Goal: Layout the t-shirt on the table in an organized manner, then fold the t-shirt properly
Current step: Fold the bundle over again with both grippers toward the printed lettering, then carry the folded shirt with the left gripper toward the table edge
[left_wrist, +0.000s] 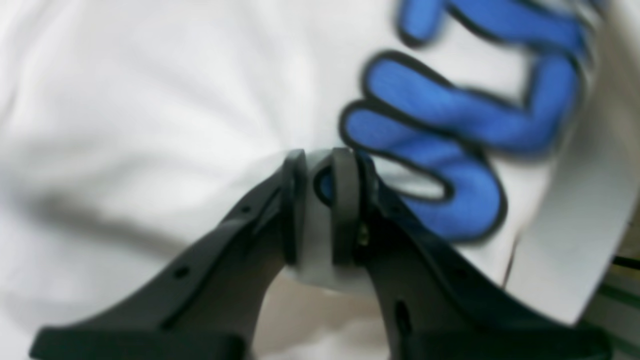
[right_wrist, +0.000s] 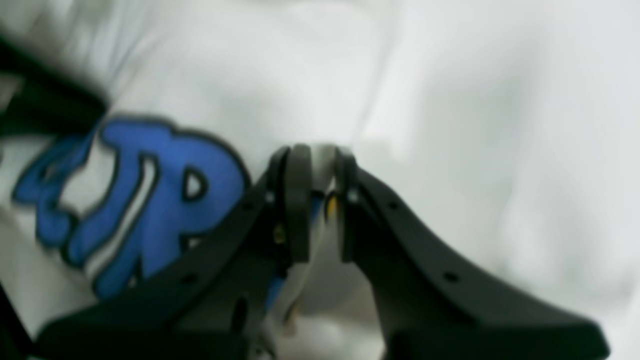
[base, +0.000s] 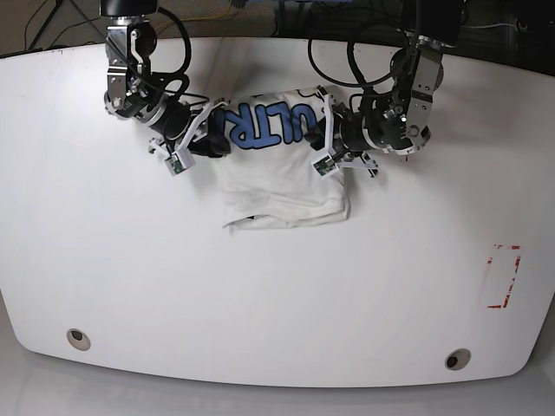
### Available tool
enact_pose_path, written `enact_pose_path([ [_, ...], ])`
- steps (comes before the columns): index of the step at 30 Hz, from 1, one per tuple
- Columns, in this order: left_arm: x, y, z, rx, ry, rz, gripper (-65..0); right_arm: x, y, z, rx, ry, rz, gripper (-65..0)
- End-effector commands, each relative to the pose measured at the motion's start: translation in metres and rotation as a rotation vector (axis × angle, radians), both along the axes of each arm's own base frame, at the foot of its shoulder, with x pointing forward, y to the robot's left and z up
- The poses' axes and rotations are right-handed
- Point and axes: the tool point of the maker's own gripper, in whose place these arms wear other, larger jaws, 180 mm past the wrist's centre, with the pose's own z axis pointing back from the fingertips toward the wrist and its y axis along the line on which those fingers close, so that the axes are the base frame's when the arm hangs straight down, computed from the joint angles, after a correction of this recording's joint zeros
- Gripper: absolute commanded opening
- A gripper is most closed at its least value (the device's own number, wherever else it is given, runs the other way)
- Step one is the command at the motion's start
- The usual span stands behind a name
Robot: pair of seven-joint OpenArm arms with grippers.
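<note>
White table [base: 277, 295] carried the t-shirt [base: 282, 186] near its far edge. Left gripper [left_wrist: 320, 165] and right gripper [right_wrist: 317, 160] each pinched cloth. I judged level, even pulling best.

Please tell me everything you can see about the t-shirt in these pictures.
The t-shirt is white, soft wrinkled cloth, with big blue black-outlined letters reading "ULTR" upside down in the base view. It is bunched and partly folded at the far middle of the table, its lower part lying there. The left end effector and the right end effector each pinch a fold of its upper edge, one at each side.
</note>
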Motion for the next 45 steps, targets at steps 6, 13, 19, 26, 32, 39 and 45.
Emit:
enact_pose_path([
  [6, 0.012, 0.021, 0.016, 0.076, -0.077, -0.009, -57.5, -0.012, 0.018, 0.016, 0.058, -0.039, 0.006, -56.8],
  [13, 0.02, 0.016, 0.043, 0.067, -0.165, -0.023, -57.5, -0.013, 0.023, 0.031, 0.057, -0.08, 0.024, -56.8],
  [19, 0.035, 0.013, 0.077, 0.053, -0.268, -0.016, -57.5, -0.007, 0.011, 0.06, -0.025, -0.15, 0.058, -56.8],
  [26, 0.053, -0.027, 0.116, -0.119, -0.341, 0.067, -57.5, 0.001, -0.023, 0.086, -0.159, -0.193, 0.018, -56.8],
  [32, 0.063, -0.071, 0.143, -0.287, -0.422, 0.137, -57.4, 0.005, -0.04, 0.095, -0.189, -0.218, -0.019, -56.6],
  [39, 0.058, -0.122, 0.108, -0.376, -0.374, 0.206, -57.5, 0.009, -0.058, 0.099, -0.225, -0.228, -0.046, -56.4],
  [45, 0.039, -0.143, 0.043, -0.354, -0.236, 0.192, -57.6, 0.009, -0.061, 0.1, -0.23, -0.229, -0.053, -56.8],
])
